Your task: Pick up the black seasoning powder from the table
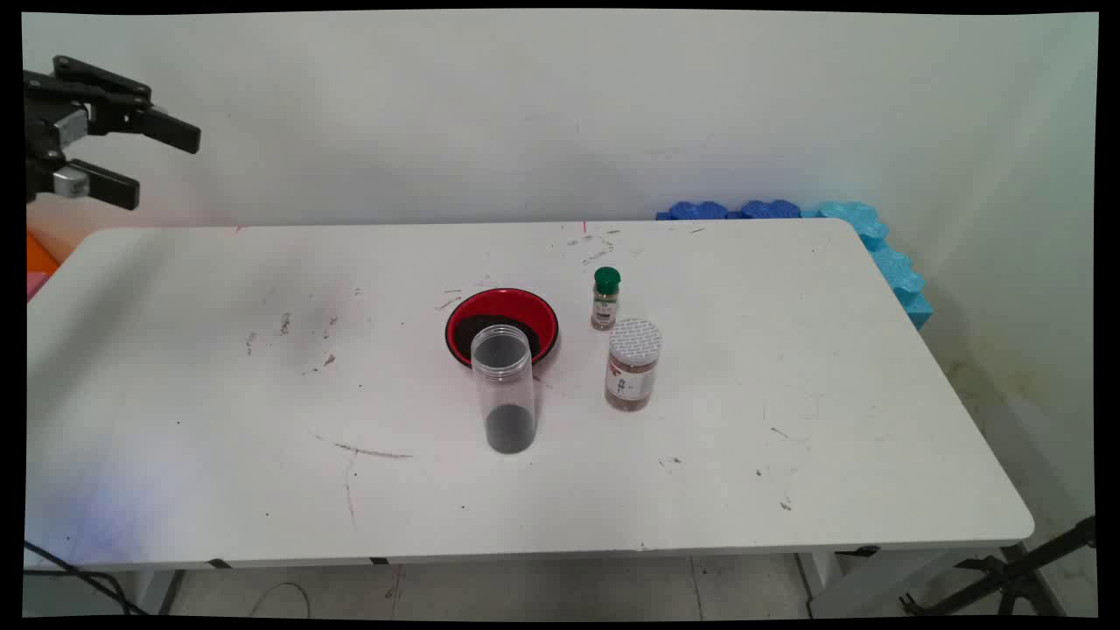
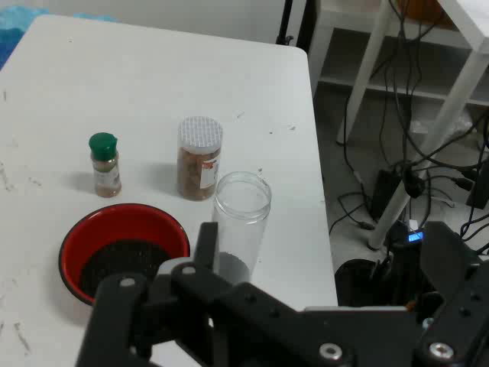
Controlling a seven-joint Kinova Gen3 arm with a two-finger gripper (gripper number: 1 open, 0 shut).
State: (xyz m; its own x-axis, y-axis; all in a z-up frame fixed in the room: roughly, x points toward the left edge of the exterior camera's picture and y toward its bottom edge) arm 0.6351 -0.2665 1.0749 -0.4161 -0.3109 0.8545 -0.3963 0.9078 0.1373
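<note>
My pincer (image 1: 149, 162) hangs spread and empty, high off the tabletop's (image 1: 787, 367) left end.
A clear open jar (image 1: 505, 398) stands just in front of the red bowl's (image 1: 501, 325) near rim; two spice jars stand right of the bowl.

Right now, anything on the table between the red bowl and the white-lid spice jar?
Nothing. In the main view a bare strip of table separates the red bowl from the white-lid spice jar. The green-cap shaker stands behind that gap.
</note>
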